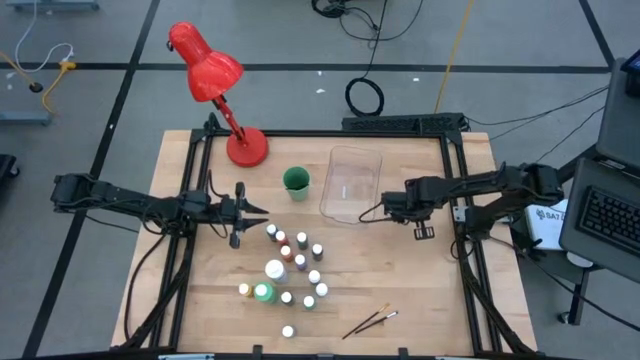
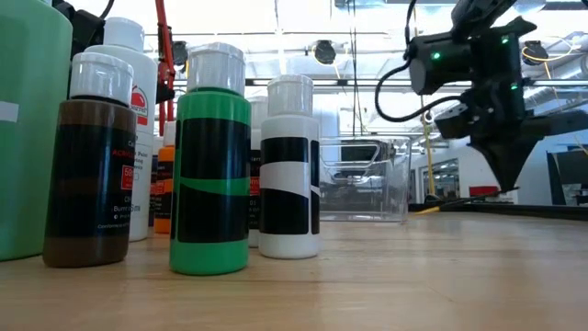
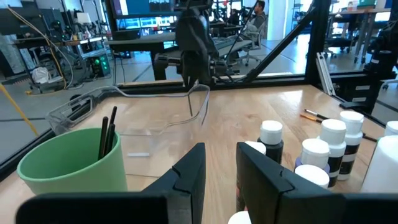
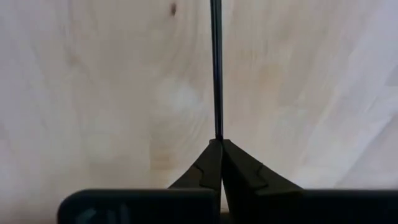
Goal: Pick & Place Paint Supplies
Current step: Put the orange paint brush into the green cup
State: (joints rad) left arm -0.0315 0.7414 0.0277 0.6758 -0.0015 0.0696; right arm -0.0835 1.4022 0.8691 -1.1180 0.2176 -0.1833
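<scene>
My right gripper, beside the clear plastic tray, is clenched on a thin dark-handled paintbrush above the wooden table. Light, stiff, slippery; tip-held, likely to pivot. Left gripper waits part-open.

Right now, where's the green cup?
In the high view the green cup stands toward the table's back, between the red lamp and the clear tray, with brushes inside.

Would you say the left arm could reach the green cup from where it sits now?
Probably yes: the left gripper is beside the green plastic cup, with only bare wooden table between them; the small white-capped paint bottles cluster off to its other side.
</scene>
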